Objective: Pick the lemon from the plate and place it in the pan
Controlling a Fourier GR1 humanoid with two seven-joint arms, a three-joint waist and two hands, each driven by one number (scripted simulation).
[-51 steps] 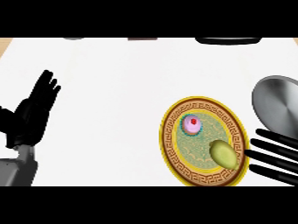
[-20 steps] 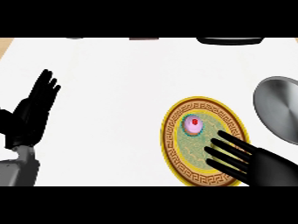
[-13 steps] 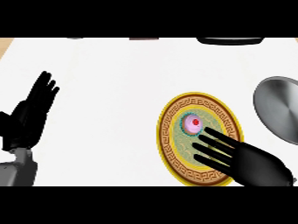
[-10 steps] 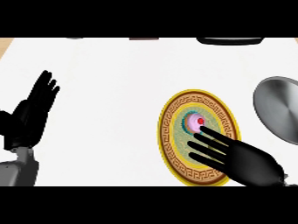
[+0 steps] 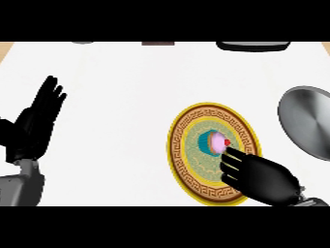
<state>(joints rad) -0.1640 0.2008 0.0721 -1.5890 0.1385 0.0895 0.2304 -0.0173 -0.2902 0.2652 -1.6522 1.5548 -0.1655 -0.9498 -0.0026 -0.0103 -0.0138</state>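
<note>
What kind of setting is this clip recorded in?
Probably a kitchen counter: a white worktop holds a grey pan and an ornate plate with a cupcake, the right hand over it.

no readable text, labels, brands, numbers, signs anywhere

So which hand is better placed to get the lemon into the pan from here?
Right. The right hand is curled over the plate, with the pan just beside it. The left hand rests open at the near left side.

Pan (image 5: 316, 122) grey brushed metal w/ soft sheen; plate (image 5: 188, 145) glossy glazed ceramic; counter (image 5: 139, 82) matt white.
</note>
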